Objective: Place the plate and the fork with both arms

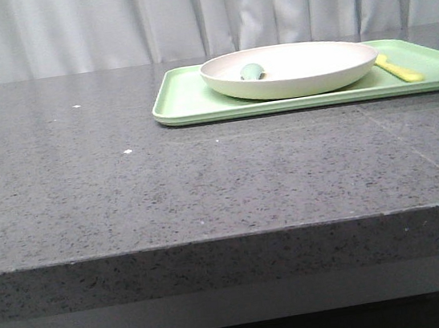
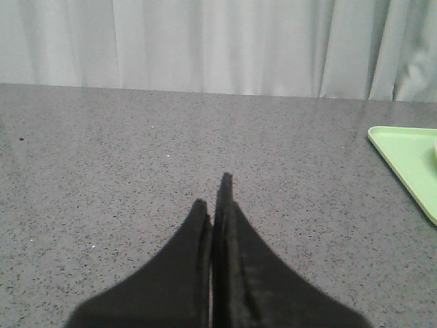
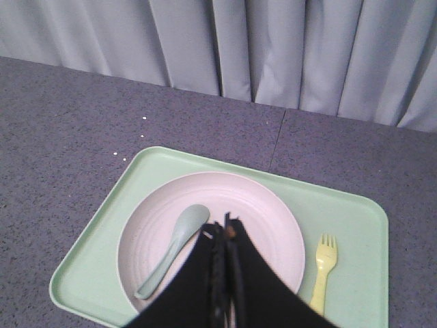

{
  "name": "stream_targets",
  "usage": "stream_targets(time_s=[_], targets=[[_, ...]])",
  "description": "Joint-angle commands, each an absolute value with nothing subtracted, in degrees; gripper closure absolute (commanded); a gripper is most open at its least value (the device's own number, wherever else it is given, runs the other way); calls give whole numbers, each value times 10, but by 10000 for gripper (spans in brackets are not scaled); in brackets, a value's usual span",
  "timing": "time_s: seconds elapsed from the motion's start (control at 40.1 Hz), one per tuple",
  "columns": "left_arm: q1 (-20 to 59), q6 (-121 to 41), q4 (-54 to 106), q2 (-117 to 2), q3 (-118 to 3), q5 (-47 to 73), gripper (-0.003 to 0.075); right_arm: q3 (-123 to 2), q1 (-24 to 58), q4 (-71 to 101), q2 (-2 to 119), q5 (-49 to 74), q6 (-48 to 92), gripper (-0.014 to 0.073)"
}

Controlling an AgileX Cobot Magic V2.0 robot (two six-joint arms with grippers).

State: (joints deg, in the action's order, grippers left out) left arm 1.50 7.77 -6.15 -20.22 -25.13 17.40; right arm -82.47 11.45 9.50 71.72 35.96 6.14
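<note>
Fingers of both grippers, left [image 2: 213,198] over bare countertop [image 1: 206,182] and right [image 3: 223,229] above the plate [image 3: 259,225], are pressed closed, empty. Farther off, plate and fork [image 3: 323,270] lie on the tray [image 3: 351,225]; lifting the plate could tip out its spoon [image 3: 174,246]. The front view hides both arms.

Staged lab-like test setup, grey speckled stone table [image 1: 128,208], plain pale curtain [image 1: 64,31] backdrop

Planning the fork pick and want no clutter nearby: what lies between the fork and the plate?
Only a bare strip of the green tray separates the fork from the plate; the right wrist view shows it best. The spoon lies inside the plate.
</note>
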Motion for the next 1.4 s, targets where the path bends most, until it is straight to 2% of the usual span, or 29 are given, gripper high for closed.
stream_targets(time_s=[0.0, 0.274, 0.623, 0.872, 1.37], targets=[[14, 84, -59, -205, -267, 126, 738, -775, 117, 95, 654, 274, 69, 711], [14, 84, -59, -205, -267, 126, 738, -491, 117, 84, 474, 78, 70, 714], [14, 84, -59, -205, -267, 126, 738, -245, 117, 58, 214, 68, 70, 714], [14, 84, -59, -205, -267, 126, 738, -190, 117, 59, 102, 71, 70, 714], [14, 84, -59, -205, -267, 126, 738, -190, 117, 59, 97, 71, 70, 714]])
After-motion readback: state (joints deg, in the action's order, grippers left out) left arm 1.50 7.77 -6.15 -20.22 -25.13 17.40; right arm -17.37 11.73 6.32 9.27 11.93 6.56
